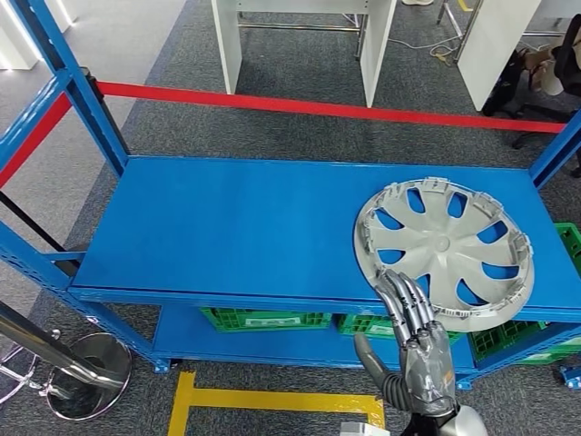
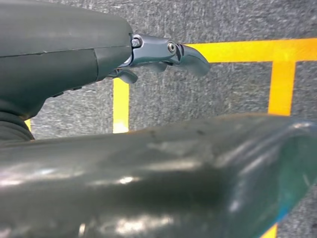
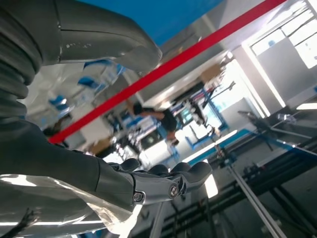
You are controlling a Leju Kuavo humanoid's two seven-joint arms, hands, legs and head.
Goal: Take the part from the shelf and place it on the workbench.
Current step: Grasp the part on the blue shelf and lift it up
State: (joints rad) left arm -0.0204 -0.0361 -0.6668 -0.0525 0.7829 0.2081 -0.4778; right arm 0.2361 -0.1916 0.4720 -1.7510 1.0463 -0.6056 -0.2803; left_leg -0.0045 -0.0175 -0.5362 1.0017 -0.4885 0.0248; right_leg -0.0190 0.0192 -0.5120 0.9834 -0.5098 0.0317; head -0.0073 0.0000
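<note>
Silver wheel cover (image 1: 444,250) lies flat, inner side up, on the right end of the blue shelf deck (image 1: 226,227); its near edge overhangs the deck's front lip. Not yet lifted.

Right hand (image 1: 418,341) is raised in front of the shelf, fingers straight and spread, thumb out to the side, holding nothing. Fingertips (image 1: 394,283) sit at the cover's near rim; cannot tell whether they touch it or hover just short. In the right wrist view, the fingers (image 3: 168,181) are extended with the pale cover close beside the palm.

Left hand (image 2: 164,52) hangs low over grey carpet and yellow floor tape (image 2: 121,101); fingers look loosely extended and nothing is in them.

Risks, as judged from here:
- Cover is thin, wide and light; a push at the rim would likely slide it back across the smooth deck rather than seat it in the hand.
- A one-sided hold on the rim could let it tip and drop off the front lip towards the green crates (image 1: 267,320) below.
- Rim clips could snag fingers.

Writing: none legible on cover, shelf or crates.
</note>
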